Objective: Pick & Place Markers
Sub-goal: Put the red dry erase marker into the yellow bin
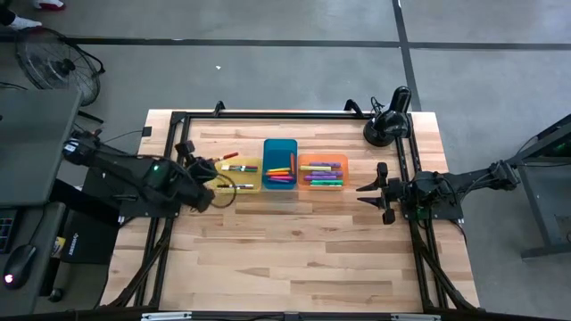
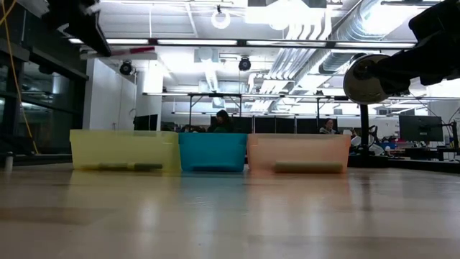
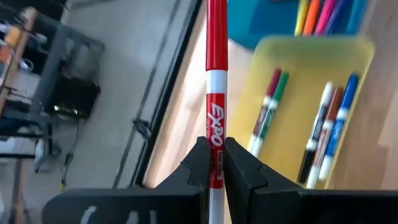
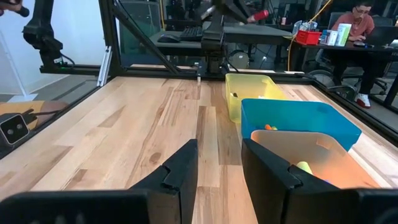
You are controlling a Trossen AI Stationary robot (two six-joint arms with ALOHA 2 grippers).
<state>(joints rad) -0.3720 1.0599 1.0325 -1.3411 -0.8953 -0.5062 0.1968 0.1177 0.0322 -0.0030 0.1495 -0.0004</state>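
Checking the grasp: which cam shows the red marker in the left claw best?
Left wrist view: the red marker fills the frame, pinched in the left claw. Right wrist shows it small and distant; low view a sliver up top; high view just a small red stick.

Light wooden table [image 1: 294, 250] bordered by a black frame [image 1: 285, 115]. Three trays rest on it in a touching row toward the far side: yellow tray [image 1: 239, 176] at left, blue tray [image 1: 280, 163] in the middle, orange tray [image 1: 322, 172] at right.
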